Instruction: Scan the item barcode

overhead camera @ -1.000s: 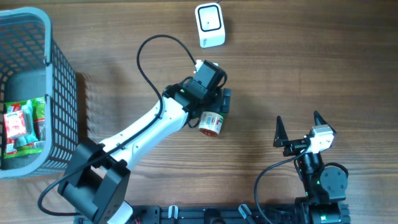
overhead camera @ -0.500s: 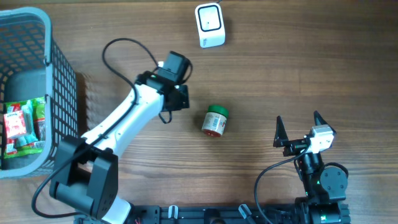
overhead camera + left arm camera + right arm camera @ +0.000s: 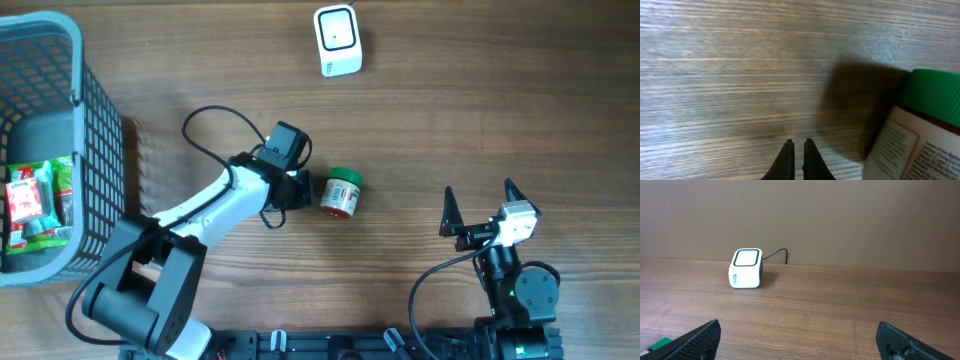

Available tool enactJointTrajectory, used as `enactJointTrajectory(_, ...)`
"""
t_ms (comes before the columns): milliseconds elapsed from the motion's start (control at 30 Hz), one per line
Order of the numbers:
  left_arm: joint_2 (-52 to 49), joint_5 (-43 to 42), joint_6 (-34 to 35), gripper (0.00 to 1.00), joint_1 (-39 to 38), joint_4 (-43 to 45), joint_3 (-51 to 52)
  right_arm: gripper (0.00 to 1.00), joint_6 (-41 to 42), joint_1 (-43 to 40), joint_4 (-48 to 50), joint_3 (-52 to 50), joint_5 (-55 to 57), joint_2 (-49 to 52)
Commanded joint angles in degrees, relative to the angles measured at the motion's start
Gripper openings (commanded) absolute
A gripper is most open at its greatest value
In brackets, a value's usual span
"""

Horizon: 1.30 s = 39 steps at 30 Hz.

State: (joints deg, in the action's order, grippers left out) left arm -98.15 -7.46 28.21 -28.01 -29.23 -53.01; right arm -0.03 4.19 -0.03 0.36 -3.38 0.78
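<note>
The item is a small jar (image 3: 341,194) with a green lid and a white and red label, lying on its side on the wooden table. My left gripper (image 3: 306,190) is just to its left, shut and empty. In the left wrist view the black fingertips (image 3: 797,146) are pressed nearly together above bare wood, with the jar (image 3: 915,140) at the right edge, apart from them. The white barcode scanner (image 3: 337,40) stands at the far side of the table. My right gripper (image 3: 480,207) rests near the front right, open and empty, facing the scanner (image 3: 746,268).
A grey mesh basket (image 3: 98,150) stands at the left edge with several colourful packets (image 3: 35,200) inside. The left arm's black cable (image 3: 215,125) loops over the table behind the arm. The scanner's cord (image 3: 776,255) runs off behind it.
A second ago my left gripper was over the jar. It swung away left, leaving the jar lying on the table, shut its jaws, and has come back beside the jar. The right arm is still.
</note>
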Motion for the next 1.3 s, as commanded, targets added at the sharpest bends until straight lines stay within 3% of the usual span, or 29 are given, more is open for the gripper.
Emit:
enactJointTrajectory(0,0.6,-0.9,2.6,0.04,-1.4,1.5,0.6,1.00,0.6,-0.2,0.2,-0.1,0.5,-0.3)
enactJointTrajectory(433,-3.9,-1.3,2.8,0.04,-6.3,4.5,0.6,1.00,0.6,-0.2,0.2,-0.1,0.5,-0.3)
enactJointTrajectory(533,-3.9,-3.3,5.8,0.05,-6.3,4.7,0.6,1.00,0.6,-0.2,0.2,-0.1,0.5,-0.3)
enactJointTrajectory(767,-3.9,-9.8,5.8,0.08,-6.3,4.7,0.6,1.00,0.6,-0.2,0.2,-0.1,0.5,-0.3)
enactJointTrajectory(1133,-3.9,-9.2,5.7,0.09,-6.2,4.6,0.6,1.00,0.6,-0.2,0.2,-0.1,0.5,-0.3)
enactJointTrajectory(1267,-3.0,-4.5,5.7,0.08,-5.3,3.8,0.0,1.00,0.6,-0.2,0.2,-0.1,0.5,-0.3)
